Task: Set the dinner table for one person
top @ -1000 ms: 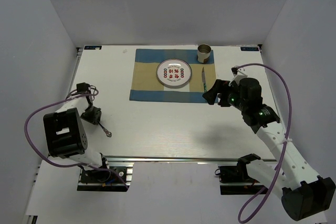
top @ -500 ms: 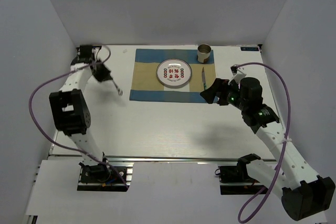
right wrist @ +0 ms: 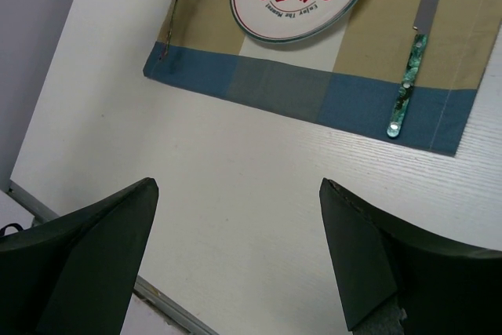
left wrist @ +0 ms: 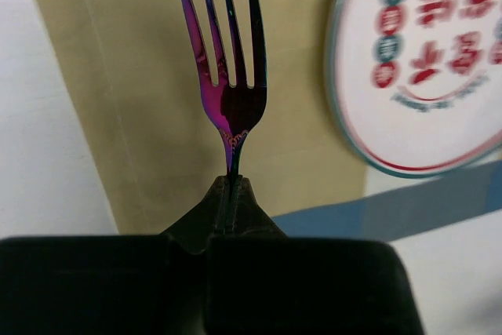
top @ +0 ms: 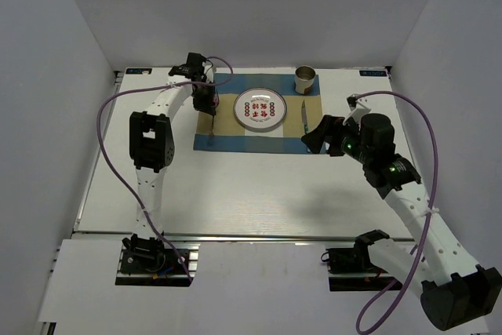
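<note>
Beneath everything, in the middle of the top view, between grey walls: the white dinner table (top: 259, 194). On its far middle, a blue-and-tan placemat (top: 259, 143). At the mat's centre, a patterned plate (top: 260, 110); to the plate's right, a knife (top: 304, 119); at the mat's far right corner, a metal cup (top: 305, 80). Over the left tan band, just beside the plate, an iridescent fork (left wrist: 227, 76), clamped by its handle in the closed left gripper (left wrist: 230, 186), tines pointing away from the wrist. Cannot tell from any view whether touching the cloth or hanging just above it. Off the mat's near right corner, close to the knife's handle end, the right gripper (right wrist: 238, 186), spread wide and holding nothing.

Looks close to done, with only the fork's setting-down left. Risks, if opened while too high, a bounce against the plate rim or a skid off the mat's left edge. Risks too, with so thin a handle in the pinch, a pivot and a crooked landing rather than one parallel to the knife. Could also ruck the cloth by dragging the tines across it, shifting plate, knife and cup together. On the right side, could nudge the knife or catch the mat's corner by dropping or swinging inward.
</note>
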`<state>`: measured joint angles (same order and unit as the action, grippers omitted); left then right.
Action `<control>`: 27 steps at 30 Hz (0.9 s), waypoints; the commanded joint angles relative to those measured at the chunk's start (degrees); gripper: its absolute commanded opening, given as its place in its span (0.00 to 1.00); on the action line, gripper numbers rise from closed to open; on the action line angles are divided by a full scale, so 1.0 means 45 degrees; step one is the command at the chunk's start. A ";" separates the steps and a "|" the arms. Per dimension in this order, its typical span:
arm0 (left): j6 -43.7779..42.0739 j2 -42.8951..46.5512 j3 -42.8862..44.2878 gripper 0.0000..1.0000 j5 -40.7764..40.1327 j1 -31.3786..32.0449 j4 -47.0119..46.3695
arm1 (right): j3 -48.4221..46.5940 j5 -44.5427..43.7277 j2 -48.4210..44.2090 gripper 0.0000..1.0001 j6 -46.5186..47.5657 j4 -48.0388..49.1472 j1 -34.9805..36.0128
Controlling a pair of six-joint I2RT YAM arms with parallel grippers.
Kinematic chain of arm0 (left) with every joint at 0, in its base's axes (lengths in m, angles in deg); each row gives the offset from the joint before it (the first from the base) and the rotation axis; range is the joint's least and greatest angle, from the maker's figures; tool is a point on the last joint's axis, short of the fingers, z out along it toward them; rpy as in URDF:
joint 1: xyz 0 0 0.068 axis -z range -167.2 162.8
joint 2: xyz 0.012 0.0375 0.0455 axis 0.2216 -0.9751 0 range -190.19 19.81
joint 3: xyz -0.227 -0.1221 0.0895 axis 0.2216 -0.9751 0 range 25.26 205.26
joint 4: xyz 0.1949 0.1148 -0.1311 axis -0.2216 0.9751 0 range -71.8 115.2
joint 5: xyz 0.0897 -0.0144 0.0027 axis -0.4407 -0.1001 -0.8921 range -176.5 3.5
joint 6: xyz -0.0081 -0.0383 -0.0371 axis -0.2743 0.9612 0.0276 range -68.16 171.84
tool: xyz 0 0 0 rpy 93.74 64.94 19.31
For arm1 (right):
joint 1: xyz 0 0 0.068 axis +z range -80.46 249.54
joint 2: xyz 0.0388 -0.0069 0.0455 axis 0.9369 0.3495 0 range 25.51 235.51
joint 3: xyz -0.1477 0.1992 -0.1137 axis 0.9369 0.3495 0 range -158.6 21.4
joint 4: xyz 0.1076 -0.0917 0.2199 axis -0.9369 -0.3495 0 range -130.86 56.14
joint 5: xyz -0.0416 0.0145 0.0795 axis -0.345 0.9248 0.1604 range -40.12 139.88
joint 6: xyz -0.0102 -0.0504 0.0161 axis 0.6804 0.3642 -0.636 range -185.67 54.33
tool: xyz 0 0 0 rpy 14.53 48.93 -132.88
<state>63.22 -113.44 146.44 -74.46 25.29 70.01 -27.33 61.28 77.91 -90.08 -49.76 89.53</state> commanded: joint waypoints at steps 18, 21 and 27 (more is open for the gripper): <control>0.0089 -0.0701 -0.0036 0.00 -0.0974 0.0349 0.0010 | -0.1085 -0.0638 -0.0629 0.89 0.0345 -0.1271 0.0031; 0.0284 -0.0701 -0.0114 0.00 -0.1169 0.0349 0.0029 | -0.1144 -0.0619 -0.0610 0.89 0.0345 -0.1310 0.0050; 0.0440 -0.0721 -0.0153 0.00 -0.1326 0.0349 0.0029 | -0.1300 -0.0638 -0.0532 0.89 0.0423 -0.1427 0.0031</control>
<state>64.59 -118.47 145.74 -79.19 26.56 70.47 -30.32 58.94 75.53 -89.05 -56.60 89.53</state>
